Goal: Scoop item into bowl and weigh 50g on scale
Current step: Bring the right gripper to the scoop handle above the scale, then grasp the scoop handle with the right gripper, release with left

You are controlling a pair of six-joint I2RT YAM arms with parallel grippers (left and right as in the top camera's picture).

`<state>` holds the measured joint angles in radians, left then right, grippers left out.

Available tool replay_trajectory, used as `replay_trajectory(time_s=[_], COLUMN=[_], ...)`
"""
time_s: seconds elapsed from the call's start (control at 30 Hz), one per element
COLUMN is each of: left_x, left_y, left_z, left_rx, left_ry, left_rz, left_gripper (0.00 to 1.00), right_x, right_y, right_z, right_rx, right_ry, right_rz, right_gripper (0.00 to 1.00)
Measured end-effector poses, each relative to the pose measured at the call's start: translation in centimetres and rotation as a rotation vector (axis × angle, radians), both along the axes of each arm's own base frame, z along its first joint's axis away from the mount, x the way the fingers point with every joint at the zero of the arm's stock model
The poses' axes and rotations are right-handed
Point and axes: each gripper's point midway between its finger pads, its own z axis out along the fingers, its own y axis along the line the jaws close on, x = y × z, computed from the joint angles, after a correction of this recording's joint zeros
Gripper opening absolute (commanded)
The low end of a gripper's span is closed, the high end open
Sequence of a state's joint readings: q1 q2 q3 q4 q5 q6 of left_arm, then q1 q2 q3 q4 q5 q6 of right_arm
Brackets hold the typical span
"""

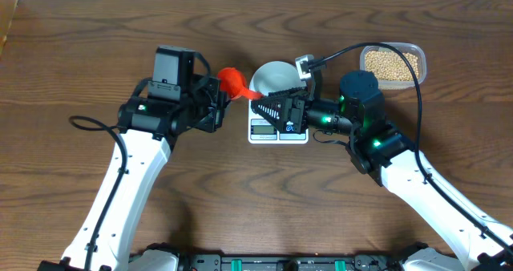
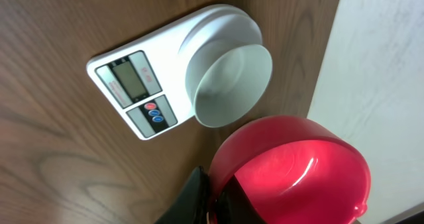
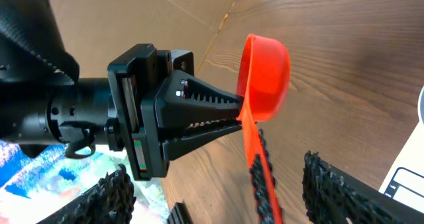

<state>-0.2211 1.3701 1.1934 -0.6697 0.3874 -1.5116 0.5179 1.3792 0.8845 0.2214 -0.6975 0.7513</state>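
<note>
Scoop, red, clamped in left fingers beside bowl on scale, right fingers apart near its handle, beans in tub on surface.

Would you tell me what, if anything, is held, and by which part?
The left hand pinches the red plastic scoop by its handle, right beside the cup.

I see my left arm and right arm: white links, black joints. Black cable at 1 o'clock. Green lights. Black ribbed fingers, two screws.
</note>
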Motion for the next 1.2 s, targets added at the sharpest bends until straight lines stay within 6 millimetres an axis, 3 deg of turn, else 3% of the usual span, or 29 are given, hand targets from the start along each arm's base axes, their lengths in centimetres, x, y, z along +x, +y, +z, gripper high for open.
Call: replay_trajectory(time_s=[0.2,0.5,1.2], left_x=[0.0,-0.1,-0.6], left_y=[-1.1,-1.7,-2.6], left_z=[0.1,0.1,0.1], left_rx=[0.03,0.016,0.007], left_ry=[-0.027,-0.01,0.001], left_rz=[-0.014,0.014,0.009], left_gripper=[0.07,0.08,0.07], right_x=[0.1,0.1,0.2], right_y=[-0.1,0.0,-0.1], right_z=[-0.1,-0.1,-0.2], right_rx=[0.0,0.001,-0.001], right_ry=[0.012,0.02,0.025], right_rz=[-0.009,-0.015,-0.024], right_gripper=[0.74,0.57,0.45])
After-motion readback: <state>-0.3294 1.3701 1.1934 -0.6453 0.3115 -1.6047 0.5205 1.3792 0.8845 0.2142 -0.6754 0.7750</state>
